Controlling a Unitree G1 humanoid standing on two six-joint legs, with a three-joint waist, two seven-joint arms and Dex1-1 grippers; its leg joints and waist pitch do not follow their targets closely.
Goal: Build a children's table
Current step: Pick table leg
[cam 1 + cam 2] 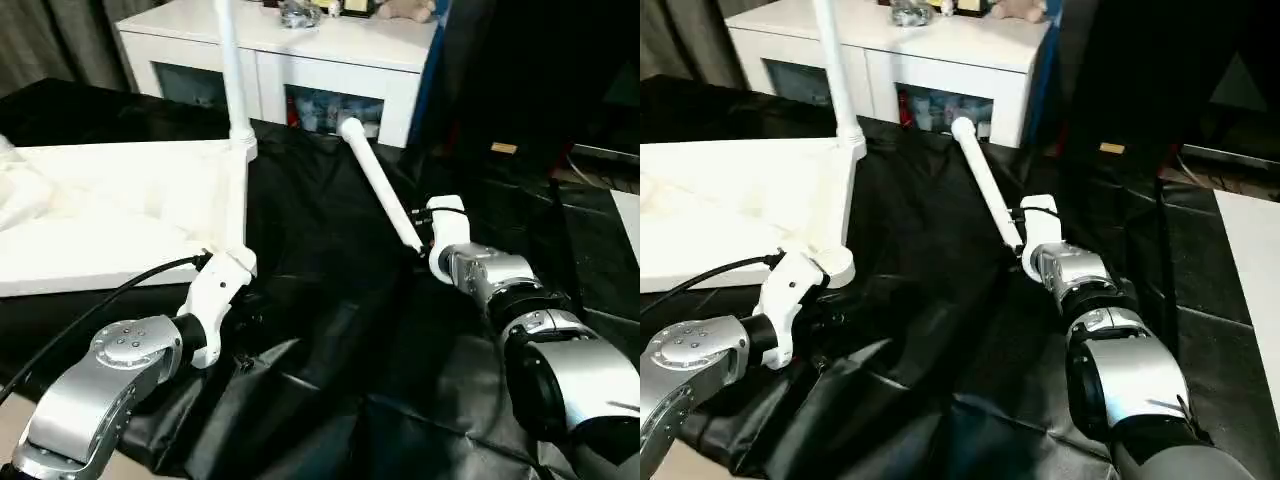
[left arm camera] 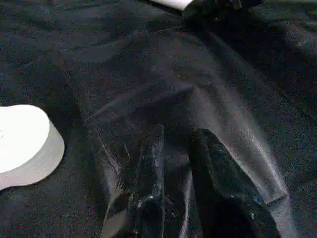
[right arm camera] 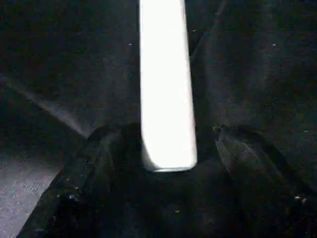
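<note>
White cabinet [image 1: 300, 50] beyond table top [image 1: 120, 215] (upturned), loose leg [image 1: 380, 185] on black sheet [image 1: 330, 340]

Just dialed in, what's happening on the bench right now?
The robot is putting legs on the tabletop, which lies upside down on the black cloth. One leg already stands upright in a corner. The right gripper has a loose leg end between its fingers, with gaps either side, so not yet clamped. The left gripper hovers nearly closed and empty near the tabletop's near corner.

Table top [image 1: 110, 210] left on cloth [image 1: 330, 330]; loose leg [image 1: 378, 182] right
</note>
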